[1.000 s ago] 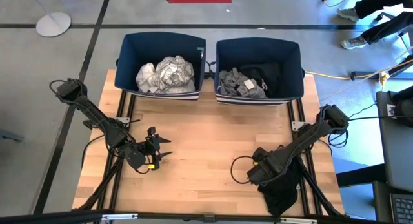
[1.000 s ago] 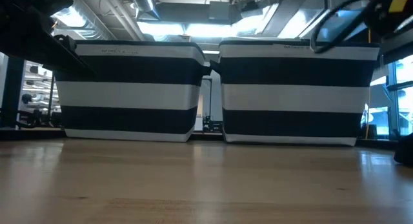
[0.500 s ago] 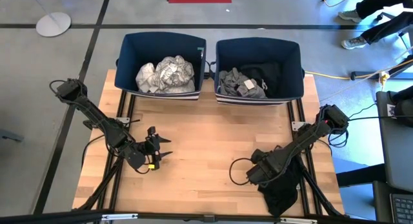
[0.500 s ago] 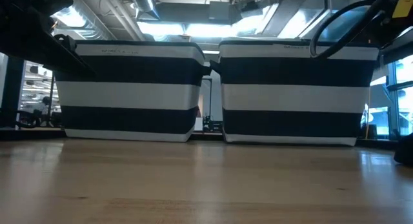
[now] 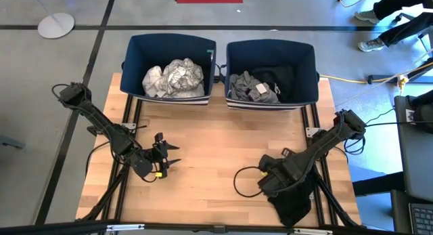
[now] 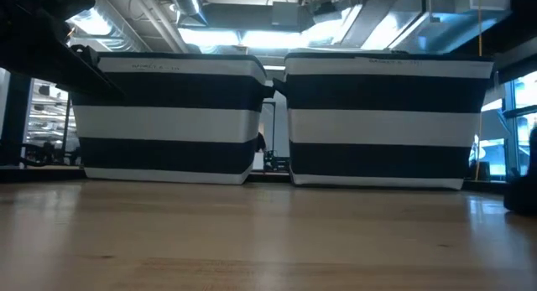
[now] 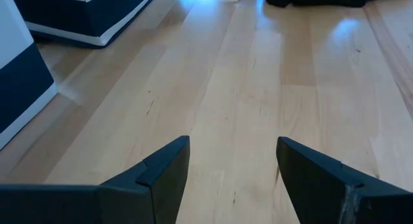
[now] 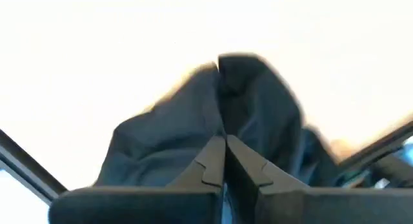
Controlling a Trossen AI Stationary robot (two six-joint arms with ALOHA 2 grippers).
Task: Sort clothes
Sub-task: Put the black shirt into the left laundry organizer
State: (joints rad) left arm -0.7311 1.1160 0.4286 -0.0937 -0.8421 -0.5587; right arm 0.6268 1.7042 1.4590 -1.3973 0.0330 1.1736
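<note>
Since 1 s ago your right arm has shifted a bit toward worktop centre, cable loop swinging out with it; left arm hasn't budged.

Right claw is pinched shut on a black garment. Wrist view shows dark fabric bunched right at the fingertips, no gap between them. Garment trails from the claw back toward the near right edge of the worktop, partly hanging off it, so its long axis runs roughly front-back and the bulk sits behind the claw, not under it.

Key relation: right bin, which holds the grey/dark items, lies far side of the worktop, pretty much straight ahead of the right arm and well apart from it. Left bin has the white/patterned stuff. My read: dark goes right, so it's a lift-and-carry fwd; watch the trailing tail dragging on the worktop edge.

Left claw is open, hovering low over bare wood left of centre, nothing between the fingers. Right arm is only slightly the nearer one.
</note>
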